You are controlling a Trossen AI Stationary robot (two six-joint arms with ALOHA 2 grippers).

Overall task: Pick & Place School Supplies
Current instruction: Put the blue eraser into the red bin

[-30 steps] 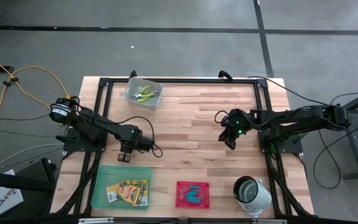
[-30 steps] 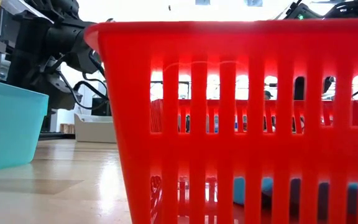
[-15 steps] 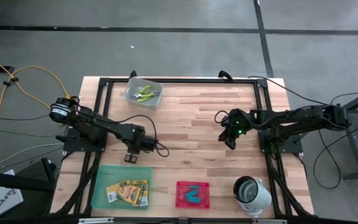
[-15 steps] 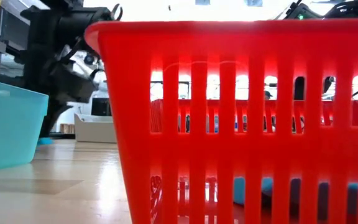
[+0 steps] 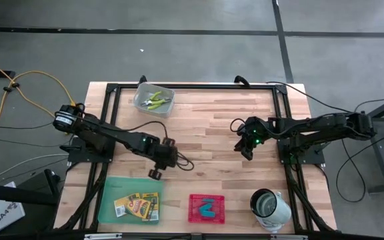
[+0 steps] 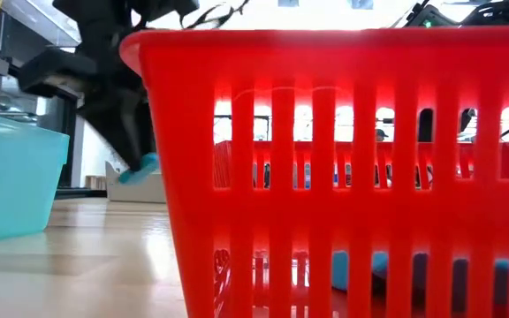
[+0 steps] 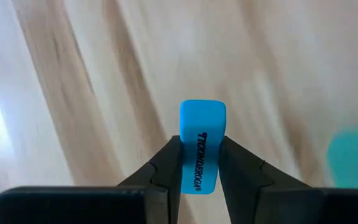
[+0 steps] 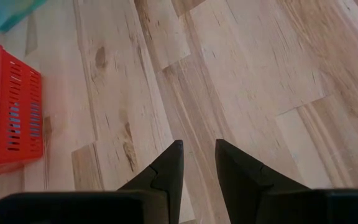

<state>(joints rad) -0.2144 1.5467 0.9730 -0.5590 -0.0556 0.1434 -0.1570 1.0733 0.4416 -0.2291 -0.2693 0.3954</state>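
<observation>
While clamped in the left tool (image 7: 199, 163), smooth rounded blue eraser (image 7: 202, 144), above grained wood table (image 7: 92, 93).

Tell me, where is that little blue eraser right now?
The blue eraser is pinched between the left gripper fingers, above the wooden table just past the green tray, left of the table's middle in the high view.
</observation>
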